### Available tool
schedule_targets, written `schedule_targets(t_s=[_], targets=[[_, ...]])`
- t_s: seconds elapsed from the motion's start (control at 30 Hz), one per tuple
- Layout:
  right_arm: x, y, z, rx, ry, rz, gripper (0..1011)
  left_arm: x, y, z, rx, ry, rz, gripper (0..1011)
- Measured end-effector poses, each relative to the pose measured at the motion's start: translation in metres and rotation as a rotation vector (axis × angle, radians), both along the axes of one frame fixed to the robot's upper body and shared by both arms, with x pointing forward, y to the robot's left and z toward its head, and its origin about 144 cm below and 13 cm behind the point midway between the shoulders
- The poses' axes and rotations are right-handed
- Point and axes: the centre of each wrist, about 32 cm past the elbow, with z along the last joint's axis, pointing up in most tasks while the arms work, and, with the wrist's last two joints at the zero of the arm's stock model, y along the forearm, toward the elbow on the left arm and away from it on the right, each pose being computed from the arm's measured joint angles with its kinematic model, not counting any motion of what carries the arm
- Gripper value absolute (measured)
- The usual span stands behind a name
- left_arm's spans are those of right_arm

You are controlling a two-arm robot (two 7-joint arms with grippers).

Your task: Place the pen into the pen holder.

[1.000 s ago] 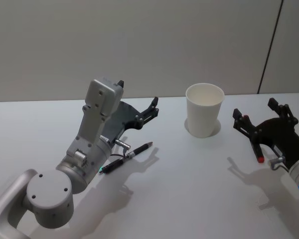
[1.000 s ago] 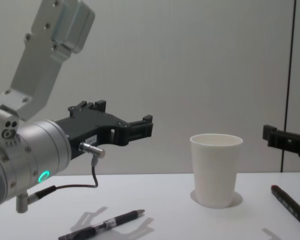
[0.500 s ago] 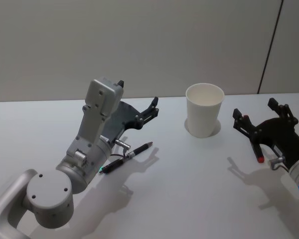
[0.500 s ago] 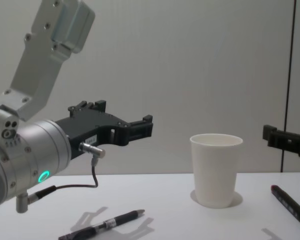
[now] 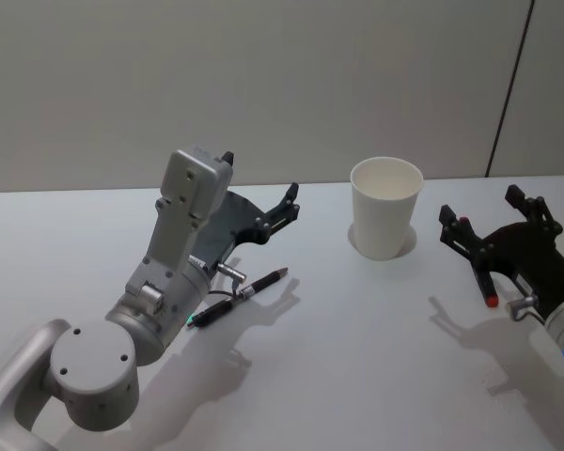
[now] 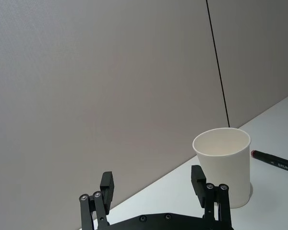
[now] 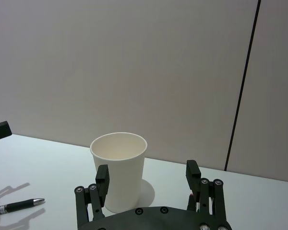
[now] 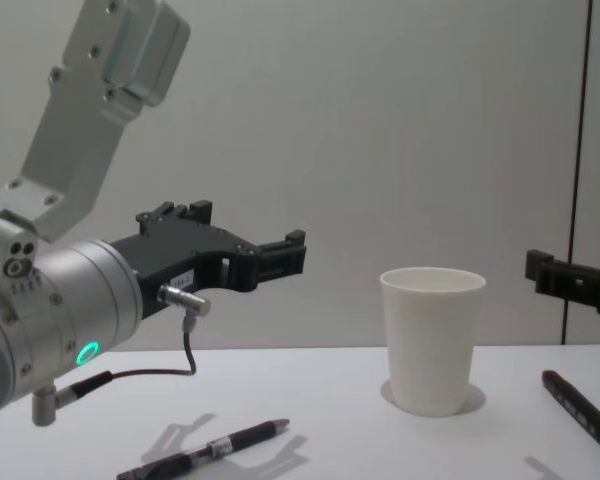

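A black pen with a silver band lies on the white table, left of centre; the chest view shows it as the pen near the front edge. The pen holder, a white paper cup, stands upright and empty at the back, right of centre. My left gripper hovers open above the pen, pointing toward the wall, with nothing between its fingers. My right gripper hangs open to the right of the cup and holds nothing.
A second dark pen with a red tip lies on the table under the right gripper, and it is also seen as the pen beside the cup. A grey wall rises behind the table.
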Motion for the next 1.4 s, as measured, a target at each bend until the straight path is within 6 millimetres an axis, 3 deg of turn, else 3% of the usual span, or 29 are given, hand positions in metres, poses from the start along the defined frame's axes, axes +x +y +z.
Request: schedule_targets(t_s=[0.4, 0.87, 1.4], targets=[[-0.002, -0.009, -0.002, 0.007, 0.010, -0.001, 1001, 0.000, 0.000, 0.000, 0.000, 0.000, 0.000, 1001], [-0.022, -0.025, -0.002, 0.037, 0.035, -0.049, 1002, 0.000, 0.000, 0.000, 0.000, 0.000, 0.000, 1001], [-0.026, -0.027, 0.004, 0.060, 0.100, -0.096, 1002, 0.000, 0.000, 0.000, 0.000, 0.000, 0.000, 1001]])
